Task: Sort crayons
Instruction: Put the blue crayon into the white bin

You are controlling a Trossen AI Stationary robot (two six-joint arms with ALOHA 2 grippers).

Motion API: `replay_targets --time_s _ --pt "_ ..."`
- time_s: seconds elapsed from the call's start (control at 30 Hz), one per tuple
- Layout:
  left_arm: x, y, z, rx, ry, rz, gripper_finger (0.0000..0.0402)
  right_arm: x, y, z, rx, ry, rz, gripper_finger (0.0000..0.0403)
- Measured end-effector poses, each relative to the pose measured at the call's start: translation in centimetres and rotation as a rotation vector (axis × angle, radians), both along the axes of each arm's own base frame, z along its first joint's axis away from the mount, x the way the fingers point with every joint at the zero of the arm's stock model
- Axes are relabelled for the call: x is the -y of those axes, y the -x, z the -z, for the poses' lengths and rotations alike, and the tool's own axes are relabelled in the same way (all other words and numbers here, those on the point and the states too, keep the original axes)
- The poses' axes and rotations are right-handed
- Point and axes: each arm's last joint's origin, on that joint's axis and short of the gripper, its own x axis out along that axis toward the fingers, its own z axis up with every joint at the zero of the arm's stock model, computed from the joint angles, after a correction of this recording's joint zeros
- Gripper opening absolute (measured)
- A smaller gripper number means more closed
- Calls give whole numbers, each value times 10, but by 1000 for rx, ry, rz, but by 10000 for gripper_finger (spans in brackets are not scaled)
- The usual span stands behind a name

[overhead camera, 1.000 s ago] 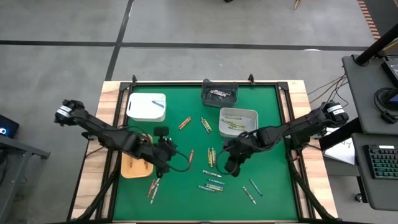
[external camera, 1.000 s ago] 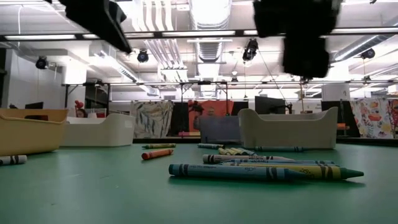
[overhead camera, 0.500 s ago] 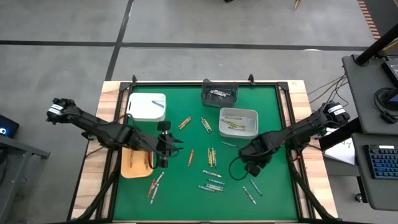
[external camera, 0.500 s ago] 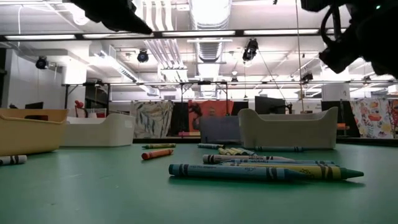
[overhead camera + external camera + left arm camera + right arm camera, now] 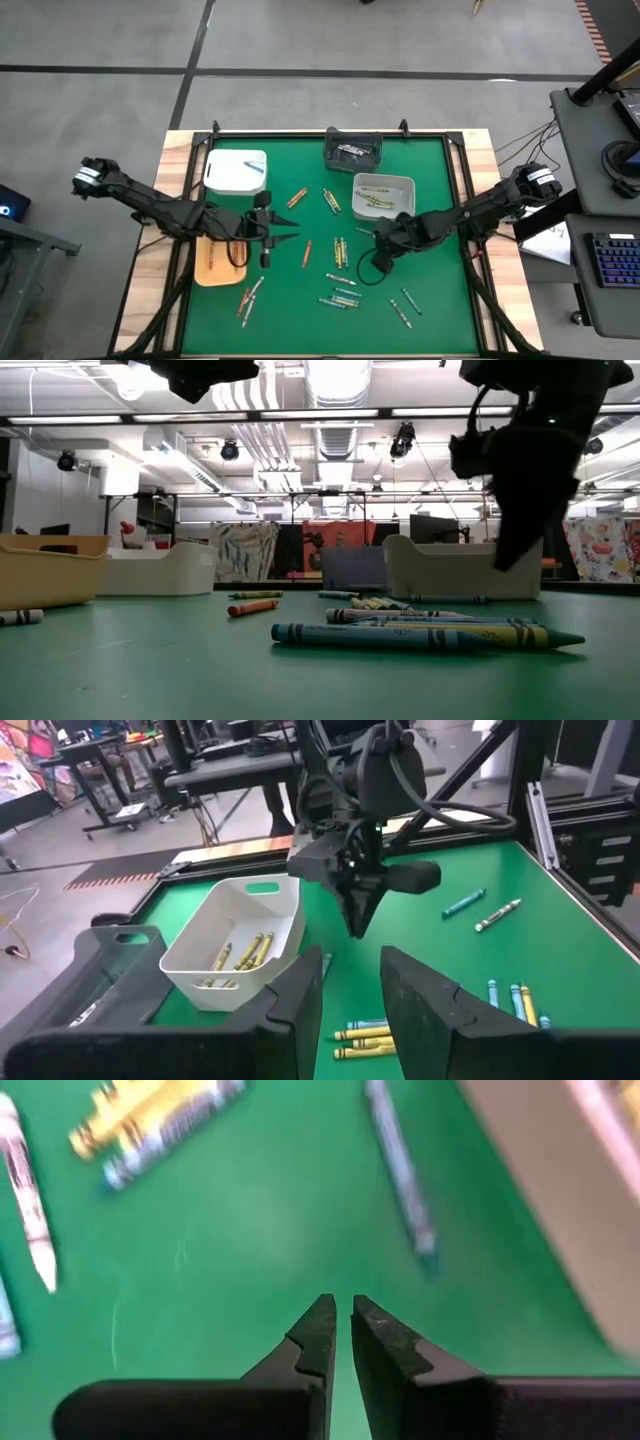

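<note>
Right claw (image 5: 341, 1312) hovers, closed, amid crayons (image 5: 400, 1165).

Flat green worktop (image 5: 300, 290) with pale wooden edges; scattered thin wax crayons (image 5: 342, 293) in orange, yellow, blue-green and white; white, tan and dark grey plastic trays.
</note>
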Motion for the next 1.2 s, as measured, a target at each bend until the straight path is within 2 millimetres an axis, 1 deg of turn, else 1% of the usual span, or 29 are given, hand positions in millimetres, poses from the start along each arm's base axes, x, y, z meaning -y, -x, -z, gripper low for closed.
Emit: replay_targets --time_s 0.07,0.2,0.37,0.57,0.7,0.97,1.2 --pt "0 -2 -1 5 -1 -10 87 3 -4 -1 49 47 8 27" --pt "1 -5 -2 7 -9 -45 87 7 -6 -1 60 111 -36 27" --pt "1 -8 -4 11 -10 -53 87 7 -6 -1 48 150 -121 27" --pt "0 -7 -9 26 -8 -76 87 7 -7 -2 55 163 -140 33" --pt "0 -7 -9 10 -15 -80 87 7 -7 1 48 169 -151 56" --pt "-1 -7 -9 8 -36 -100 87 6 -9 18 -31 238 -274 120" --pt "-1 -7 -9 5 -39 -100 87 10 -15 33 -69 277 -246 147"
